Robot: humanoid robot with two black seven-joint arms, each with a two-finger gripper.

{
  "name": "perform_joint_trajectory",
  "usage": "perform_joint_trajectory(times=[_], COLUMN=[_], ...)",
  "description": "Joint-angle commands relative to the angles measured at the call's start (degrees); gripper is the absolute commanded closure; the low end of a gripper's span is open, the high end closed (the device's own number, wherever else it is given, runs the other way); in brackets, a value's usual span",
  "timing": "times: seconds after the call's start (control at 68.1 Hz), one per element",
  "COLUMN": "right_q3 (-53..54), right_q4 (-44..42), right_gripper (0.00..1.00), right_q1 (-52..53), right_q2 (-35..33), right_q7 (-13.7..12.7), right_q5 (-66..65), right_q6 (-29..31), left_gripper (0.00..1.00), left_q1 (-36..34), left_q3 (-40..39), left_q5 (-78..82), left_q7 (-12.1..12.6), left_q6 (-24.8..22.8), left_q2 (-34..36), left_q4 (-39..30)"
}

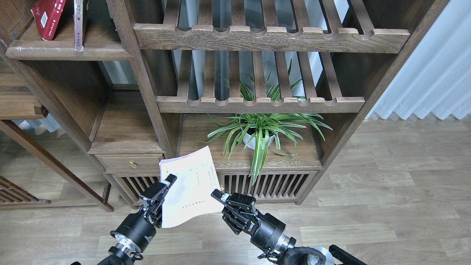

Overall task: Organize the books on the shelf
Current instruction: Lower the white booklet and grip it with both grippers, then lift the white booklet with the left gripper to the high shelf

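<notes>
In the lower middle of the frame, the left gripper [163, 191] was closed on the left edge of the pale lavender-white book [191, 186], holding it up in the air in front of the cabinet. The right gripper [220, 197] was at the book's right edge; whether it pinched the cover, I could not tell.

The shelf [66, 51] was far away, in the upper left of the frame, with the red book [49, 16] and another thin book [78, 24] already standing there.

To do this step well, I judged the book should be raised upright, kept firm so the cover would not bend, and slid in beside the thin book without knocking it.
</notes>
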Motion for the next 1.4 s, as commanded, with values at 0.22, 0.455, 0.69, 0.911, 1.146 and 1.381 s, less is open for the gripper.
perform_joint_trajectory(times=[0.22,0.455,0.69,0.911,1.146,1.381], right_q3=[0.2,0.2,0.1,0.1,0.2,1.7], right_q4=[-0.8,-3.8,-4.6,-5.1,-5.1,-5.0], right_gripper=[0.0,0.0,0.0,0.0,0.0,0.0], right_q1=[0.7,0.4,0.3,0.2,-0.2,0.2], right_q2=[-0.8,-2.0,-2.0,-2.0,-1.8,-1.8], right_q7=[0.6,0.7,0.8,0.8,1.3,3.7], right_q5=[-2.0,-1.9,-1.8,-1.8,-1.7,-1.7], right_q6=[0.0,0.0,0.0,0.0,0.0,0.0], left_gripper=[0.94,0.94,0.94,0.94,0.94,0.94], left_q1=[0.0,0.0,0.0,0.0,-1.2,-6.7], left_q3=[-2.7,-13.3,-24.7,-33.8,-47.0,-55.6], left_q5=[0.5,11.7,18.5,19.4,24.9,36.0], left_q7=[0.8,2.7,3.5,4.7,8.6,11.2], left_q6=[0.0,0.0,0.0,0.0,0.0,0.0], left_q2=[5.5,13.2,20.3,26.9,31.4,32.4], left_q4=[-1.6,-6.5,-15.1,-22.1,-23.3,-18.1])
